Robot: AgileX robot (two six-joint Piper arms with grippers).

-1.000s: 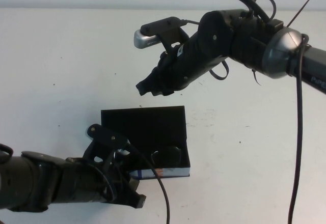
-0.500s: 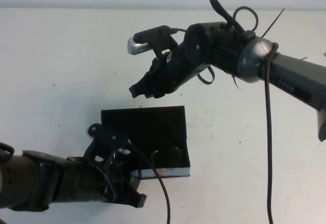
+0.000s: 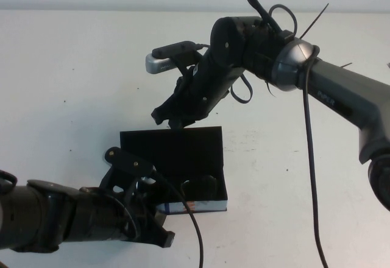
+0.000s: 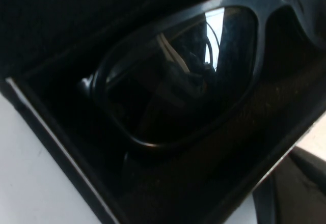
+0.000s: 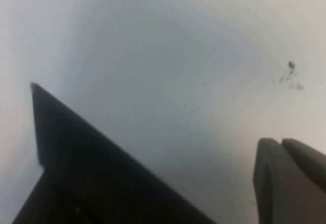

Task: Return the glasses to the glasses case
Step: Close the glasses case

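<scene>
High view: glasses lie inside the open glasses case. Right gripper, jaws clenched and empty, hovers at the far lid edge, apparently to close it. Left gripper sits at the case's near-left; jaws shut and empty.

Left wrist view: glasses seated in the lining.

Right wrist view: lid edge above the counter.

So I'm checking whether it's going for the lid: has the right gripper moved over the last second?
Yes. The right gripper, shut, has come down and toward the robot's left, now just above the far edge of the glasses case, which has stayed put.
</scene>
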